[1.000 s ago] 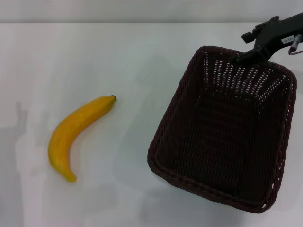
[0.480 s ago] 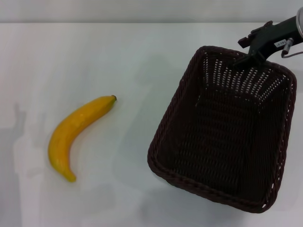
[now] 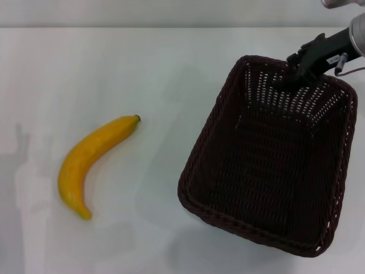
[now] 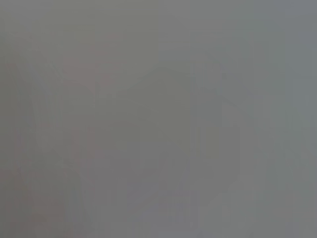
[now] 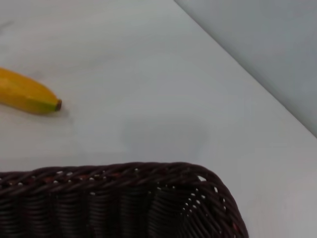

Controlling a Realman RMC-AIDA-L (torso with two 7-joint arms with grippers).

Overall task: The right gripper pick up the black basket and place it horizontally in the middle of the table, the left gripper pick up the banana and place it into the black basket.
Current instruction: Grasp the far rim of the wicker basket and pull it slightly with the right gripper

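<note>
The black basket [image 3: 201,149] sits on the right part of the white table [image 3: 142,68], turned at a slant and with nothing in it. My right gripper [image 3: 285,79] reaches in from the upper right, its black tip down at the basket's far rim, just inside the wall. The right wrist view shows that braided rim [image 5: 124,171] close up, with the banana's stem end [image 5: 29,96] beyond it. The yellow banana [image 3: 85,162] lies alone on the left side of the table. My left gripper does not show; its wrist view is plain grey.
The table's far edge [image 3: 171,27] meets a grey wall. White tabletop lies between the banana and the basket.
The right gripper has dipped, bringing its tip from above the far rim down onto it. The basket and the banana have not moved.
</note>
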